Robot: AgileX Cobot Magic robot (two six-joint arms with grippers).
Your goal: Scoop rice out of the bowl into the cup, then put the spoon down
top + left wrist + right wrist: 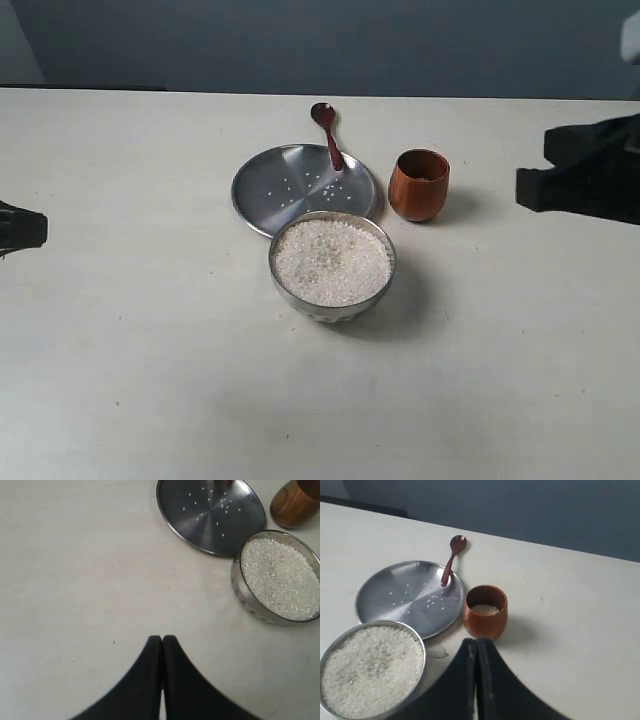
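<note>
The steel bowl (290, 287) stands in the middle of the table, heaped with white rice (332, 262). To its right and a little behind stands the brown wooden cup (418, 185), and the right wrist view shows some rice (484, 609) in the cup (485, 619). The dark wooden spoon (328, 134) lies with its handle end on the flat steel plate (270, 190) and its head on the table beyond. My left gripper (162, 638) is shut and empty, far left of the bowl (250, 605). My right gripper (476, 641) is shut and empty, right of the cup.
A few loose grains lie scattered on the plate (380, 600). The pale table (150, 380) runs wide around the dishes, with a dark wall behind its far edge.
</note>
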